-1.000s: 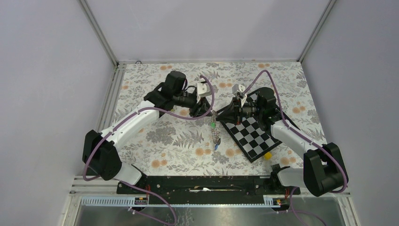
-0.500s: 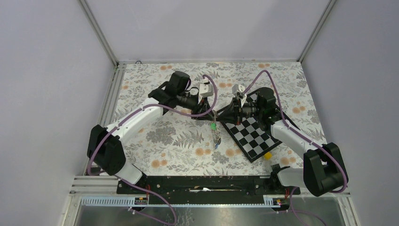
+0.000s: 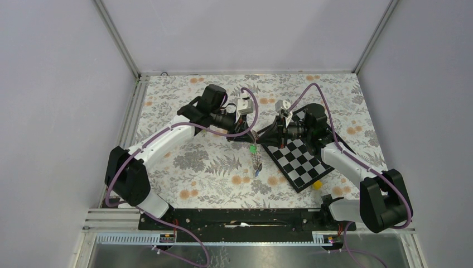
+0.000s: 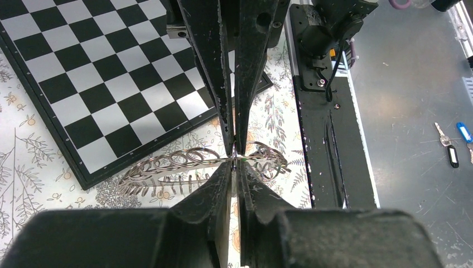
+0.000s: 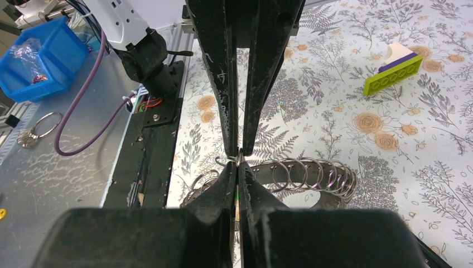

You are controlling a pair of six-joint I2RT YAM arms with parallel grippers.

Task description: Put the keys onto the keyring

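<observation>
Pinching keyring (image 4: 184,159) at centre frame: left gripper (image 4: 234,158) and right gripper (image 5: 239,159) both clamped on it. Green key (image 3: 252,149) beside the dangling strand.

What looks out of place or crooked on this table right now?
The checkerboard lies skewed, corner-on to the table edges, partly under the right arm. Also, a few small keys sit off the floral table, on the grey metal surface beyond the black base rail.
</observation>
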